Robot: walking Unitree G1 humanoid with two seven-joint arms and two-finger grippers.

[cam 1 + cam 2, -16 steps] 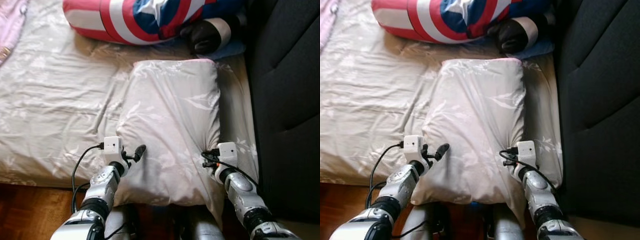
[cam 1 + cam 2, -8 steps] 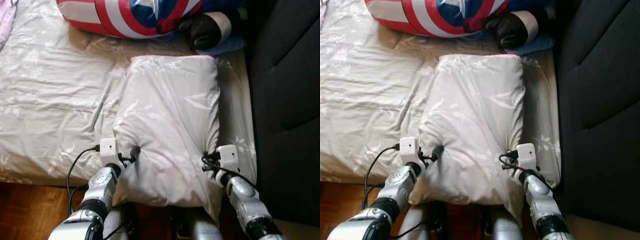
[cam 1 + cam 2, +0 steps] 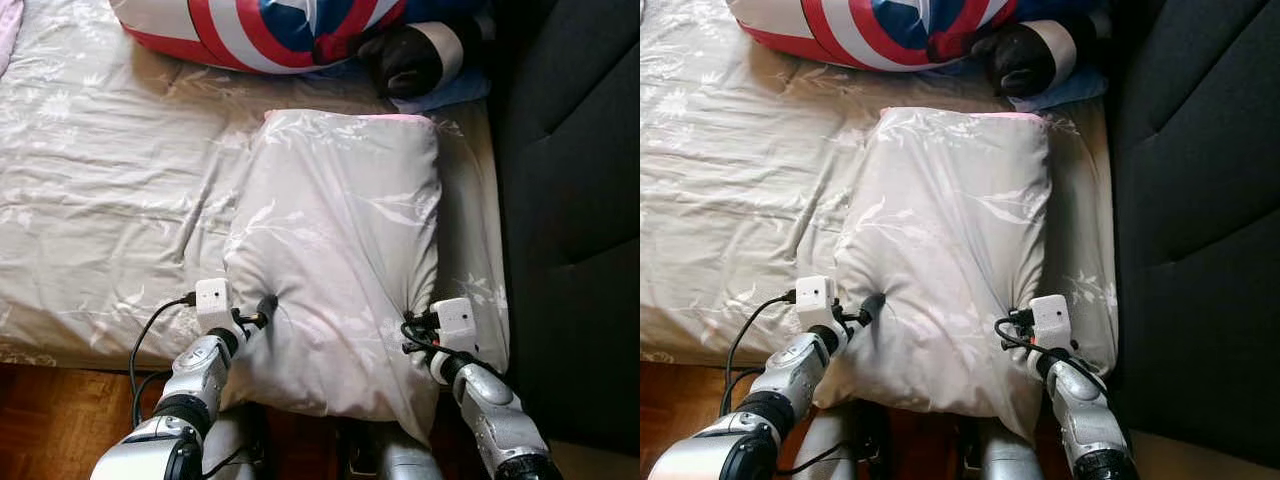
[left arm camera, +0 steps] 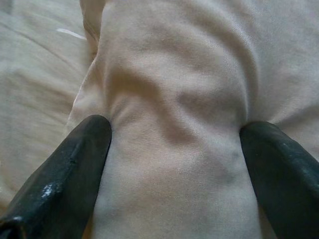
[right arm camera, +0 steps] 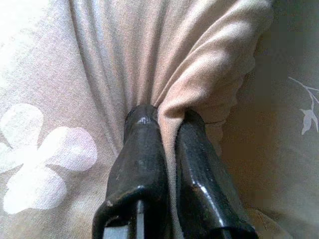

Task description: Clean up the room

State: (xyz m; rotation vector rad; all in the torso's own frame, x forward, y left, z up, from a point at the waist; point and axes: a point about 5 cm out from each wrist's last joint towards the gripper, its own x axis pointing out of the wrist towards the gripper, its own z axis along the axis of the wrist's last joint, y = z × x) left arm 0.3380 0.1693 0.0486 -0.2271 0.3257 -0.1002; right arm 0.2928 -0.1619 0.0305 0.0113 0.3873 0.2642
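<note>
- The pale beige floral-print pillow [image 3: 340, 250] lies on the bed near the right side, its long axis running from near to far, its near end hanging over the bed edge between the two arms.
- The left gripper [image 4: 174, 149] sits at the pillow's near-left corner. Its two black fingers [image 4: 75, 164] are spread wide, pressed against a bulge of pillow fabric that fills the gap between them; they straddle it rather than pinch it.
- The right gripper [image 5: 162, 124] is at the pillow's near-right edge, its fingers squeezed together on a gathered fold of the pillowcase, the cloth puckering into tight pleats where it is caught.
- The bed is covered by a wrinkled beige sheet with a faint leaf pattern [image 3: 110, 190], stretching away to the left of the pillow.
- At the far side lies a red, white and blue striped plush cushion [image 3: 280, 30], cut off by the frame's top, with a dark rounded part [image 3: 400, 60] whose shape is hard to make out.
- A dark upholstered headboard [image 3: 570, 200] stands to the right, just beside the pillow.
- From the head view the right gripper's fingertips are buried in the fabric.
- Brown wooden floor [image 3: 50, 420] shows near the left.
</note>
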